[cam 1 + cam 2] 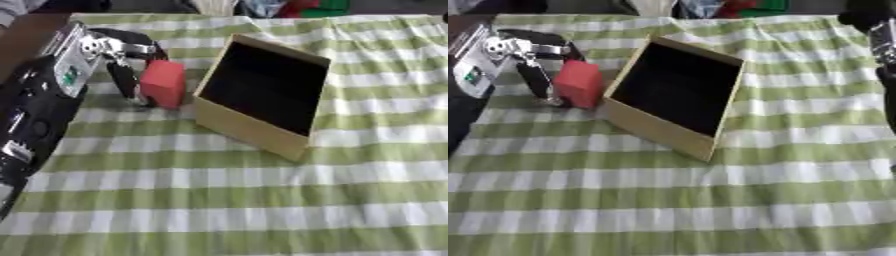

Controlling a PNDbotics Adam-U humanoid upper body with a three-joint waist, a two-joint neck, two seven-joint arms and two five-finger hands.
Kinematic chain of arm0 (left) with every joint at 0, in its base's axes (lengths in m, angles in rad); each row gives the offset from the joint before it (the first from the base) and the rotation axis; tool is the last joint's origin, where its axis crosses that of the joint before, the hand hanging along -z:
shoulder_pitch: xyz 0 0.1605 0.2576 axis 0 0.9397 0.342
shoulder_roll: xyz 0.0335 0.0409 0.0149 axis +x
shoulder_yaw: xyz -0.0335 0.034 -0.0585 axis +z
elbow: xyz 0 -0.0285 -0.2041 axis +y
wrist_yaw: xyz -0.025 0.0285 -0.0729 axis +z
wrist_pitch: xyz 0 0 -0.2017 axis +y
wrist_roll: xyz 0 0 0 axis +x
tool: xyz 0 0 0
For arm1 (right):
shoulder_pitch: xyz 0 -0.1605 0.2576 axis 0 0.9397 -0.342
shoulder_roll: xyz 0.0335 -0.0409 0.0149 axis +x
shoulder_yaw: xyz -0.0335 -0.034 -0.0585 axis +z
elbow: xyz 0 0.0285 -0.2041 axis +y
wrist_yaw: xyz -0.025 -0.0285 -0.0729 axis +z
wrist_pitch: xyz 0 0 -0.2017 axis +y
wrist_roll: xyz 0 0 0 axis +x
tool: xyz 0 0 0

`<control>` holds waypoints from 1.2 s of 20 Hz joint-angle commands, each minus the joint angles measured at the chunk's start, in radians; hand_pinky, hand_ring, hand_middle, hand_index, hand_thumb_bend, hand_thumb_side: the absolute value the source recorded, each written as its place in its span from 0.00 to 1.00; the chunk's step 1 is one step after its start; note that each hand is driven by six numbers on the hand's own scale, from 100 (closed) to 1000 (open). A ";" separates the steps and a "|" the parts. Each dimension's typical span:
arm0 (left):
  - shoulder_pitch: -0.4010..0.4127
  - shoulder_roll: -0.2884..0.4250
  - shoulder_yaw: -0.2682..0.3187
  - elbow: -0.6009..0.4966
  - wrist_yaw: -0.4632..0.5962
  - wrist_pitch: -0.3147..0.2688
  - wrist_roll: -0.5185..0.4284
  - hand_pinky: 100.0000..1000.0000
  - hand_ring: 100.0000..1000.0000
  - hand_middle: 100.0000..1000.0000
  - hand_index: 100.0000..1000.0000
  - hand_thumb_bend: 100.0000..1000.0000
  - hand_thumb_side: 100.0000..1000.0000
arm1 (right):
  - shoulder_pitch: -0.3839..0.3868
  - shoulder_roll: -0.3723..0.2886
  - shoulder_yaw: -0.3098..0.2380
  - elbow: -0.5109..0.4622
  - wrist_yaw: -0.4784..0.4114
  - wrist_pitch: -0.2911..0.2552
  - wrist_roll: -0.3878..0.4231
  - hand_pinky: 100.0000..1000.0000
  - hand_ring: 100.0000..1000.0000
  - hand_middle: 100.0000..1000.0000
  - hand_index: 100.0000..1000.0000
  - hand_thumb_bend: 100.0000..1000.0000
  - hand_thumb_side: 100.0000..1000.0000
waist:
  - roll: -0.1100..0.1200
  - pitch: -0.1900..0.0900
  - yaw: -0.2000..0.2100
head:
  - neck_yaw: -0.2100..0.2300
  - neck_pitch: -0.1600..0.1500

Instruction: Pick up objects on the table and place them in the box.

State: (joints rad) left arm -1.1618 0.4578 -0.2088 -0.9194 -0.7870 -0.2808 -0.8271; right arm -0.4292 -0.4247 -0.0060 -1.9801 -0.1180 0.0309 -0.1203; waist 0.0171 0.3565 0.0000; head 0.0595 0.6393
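Note:
A red block (164, 83) stands on the green-and-white striped cloth, just left of the box (259, 95). My left hand (125, 65) reaches in from the left; its fingers curl over the block's top and its thumb runs down the block's left side, so it is shut on the block. The box is tan cardboard with a dark inside, open side up, and nothing shows in it. Part of my right arm (879, 35) shows at the upper right edge of the right eye view; its hand is partly in sight.
The striped cloth (227, 200) covers the table, with wide free room in front of and right of the box. Red, green and pale items (297, 7) lie beyond the far edge. The bare dark tabletop (22, 37) shows at the far left.

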 commanded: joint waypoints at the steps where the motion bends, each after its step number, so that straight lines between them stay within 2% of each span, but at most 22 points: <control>1: -0.021 0.035 0.002 -0.031 -0.001 -0.063 -0.080 0.88 0.57 0.50 0.67 0.14 0.00 | -0.003 -0.008 -0.008 -0.020 -0.007 0.000 0.000 0.91 0.73 0.66 0.88 0.00 0.53 | 0.000 -0.031 0.002 | -0.002 0.002; 9: -0.040 0.031 0.021 -0.090 0.039 -0.020 -0.059 0.84 0.52 0.45 0.63 0.08 0.00 | 0.000 -0.007 -0.010 -0.020 -0.007 -0.002 -0.001 0.91 0.73 0.66 0.88 0.00 0.53 | 0.003 -0.044 0.009 | -0.005 0.004; 15: -0.092 -0.025 0.021 -0.171 0.094 0.021 -0.016 0.80 0.51 0.45 0.63 0.00 0.00 | -0.008 -0.008 -0.011 -0.020 -0.007 -0.007 -0.003 0.91 0.73 0.66 0.88 0.00 0.52 | 0.001 -0.050 0.004 | -0.007 0.003; 20: -0.110 -0.081 0.007 -0.223 0.123 0.074 0.048 0.79 0.50 0.46 0.64 0.00 0.00 | -0.012 -0.005 -0.010 -0.020 -0.008 -0.008 -0.003 0.91 0.73 0.66 0.88 0.00 0.52 | 0.002 -0.051 -0.007 | -0.006 -0.003; 24: -0.112 -0.095 -0.003 -0.234 0.131 0.097 0.070 0.79 0.50 0.46 0.64 0.00 0.00 | -0.013 -0.004 -0.010 -0.020 -0.009 -0.007 -0.003 0.91 0.73 0.66 0.88 0.00 0.52 | 0.002 -0.051 -0.009 | -0.006 -0.005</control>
State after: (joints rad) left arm -1.2449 0.3539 -0.2122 -1.1304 -0.6642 -0.1900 -0.7672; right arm -0.4310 -0.4179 -0.0068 -1.9801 -0.1218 0.0262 -0.1235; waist 0.0202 0.3317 -0.0072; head 0.0545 0.6400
